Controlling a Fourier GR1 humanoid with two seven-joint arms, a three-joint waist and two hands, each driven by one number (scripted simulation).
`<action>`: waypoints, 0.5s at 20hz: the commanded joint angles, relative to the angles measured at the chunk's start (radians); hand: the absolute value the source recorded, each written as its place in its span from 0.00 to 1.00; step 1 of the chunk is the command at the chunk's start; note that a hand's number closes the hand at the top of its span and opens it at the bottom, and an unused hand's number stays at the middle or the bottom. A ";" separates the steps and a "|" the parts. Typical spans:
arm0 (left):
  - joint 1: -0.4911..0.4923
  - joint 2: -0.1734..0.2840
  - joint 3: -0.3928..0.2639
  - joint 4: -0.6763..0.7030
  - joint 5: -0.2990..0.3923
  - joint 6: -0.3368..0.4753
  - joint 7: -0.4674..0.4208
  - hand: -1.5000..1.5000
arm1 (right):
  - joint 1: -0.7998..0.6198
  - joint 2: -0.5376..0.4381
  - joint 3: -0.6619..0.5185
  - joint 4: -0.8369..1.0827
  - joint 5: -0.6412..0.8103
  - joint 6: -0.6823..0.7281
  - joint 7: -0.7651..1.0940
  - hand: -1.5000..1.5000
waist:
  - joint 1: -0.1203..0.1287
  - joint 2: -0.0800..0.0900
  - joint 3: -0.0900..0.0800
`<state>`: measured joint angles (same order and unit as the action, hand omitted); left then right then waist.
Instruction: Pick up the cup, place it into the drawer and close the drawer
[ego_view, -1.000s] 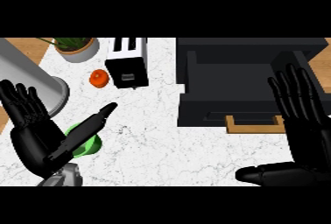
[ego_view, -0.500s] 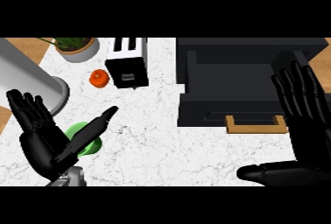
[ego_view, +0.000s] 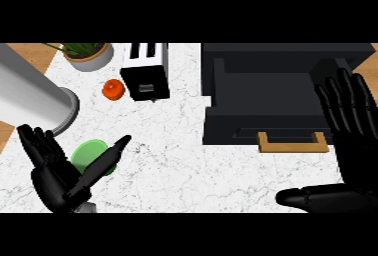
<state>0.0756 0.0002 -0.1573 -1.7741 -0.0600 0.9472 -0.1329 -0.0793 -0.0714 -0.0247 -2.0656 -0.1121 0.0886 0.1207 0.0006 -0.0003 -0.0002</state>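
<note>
Head view, nearest first: two black hands rise from the lower edge. The left hand (ego_view: 63, 172) stands at the lower left with its fingers (ego_view: 38, 147) straight and spread, thumb angled out to the right, holding nothing. The right hand (ego_view: 353, 150) stands at the far right, fingers straight and a little apart, thumb lying flat along the lower edge, also holding nothing.

One green cup (ego_view: 92, 156) sits on the white marble tabletop (ego_view: 177, 170), seen between the left hand's fingers and thumb and partly hidden by them; whether they touch it cannot be told.

Between the two hands a broad bare stretch of marble runs across the middle.

Farther back on the right, one black drawer (ego_view: 266, 107) stands pulled open, with one wooden handle (ego_view: 293, 145) on its near face. The right hand overlaps its right edge.

On the left, one large grey cylinder (ego_view: 33, 102) lies slanting in from the left edge. Beyond the cup, one orange fruit (ego_view: 112, 89) rests just beside one black toaster (ego_view: 145, 77). At the far edge, one potted plant (ego_view: 87, 54) stands by the wooden border.
</note>
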 joint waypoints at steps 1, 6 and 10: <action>-0.051 0.000 0.017 0.081 0.050 0.044 -0.032 0.00 | -0.058 -0.004 -0.009 0.085 0.018 -0.004 -0.009 0.00 | 0.000 0.001 0.000; 0.154 0.000 0.074 0.036 0.201 -0.097 -0.200 0.00 | -0.039 0.011 0.021 -0.004 0.029 -0.025 0.028 0.00 | 0.005 -0.001 0.000; 0.064 0.000 0.090 0.173 0.266 -0.070 -0.258 0.00 | -0.011 -0.024 -0.025 -0.039 -0.035 0.023 0.046 0.00 | 0.000 0.000 0.000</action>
<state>0.1358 0.0002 -0.0891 -1.6513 0.1471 0.8920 -0.3415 -0.1112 -0.0820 -0.0400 -2.0666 -0.1296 0.0934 0.1533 0.0013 -0.0004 -0.0004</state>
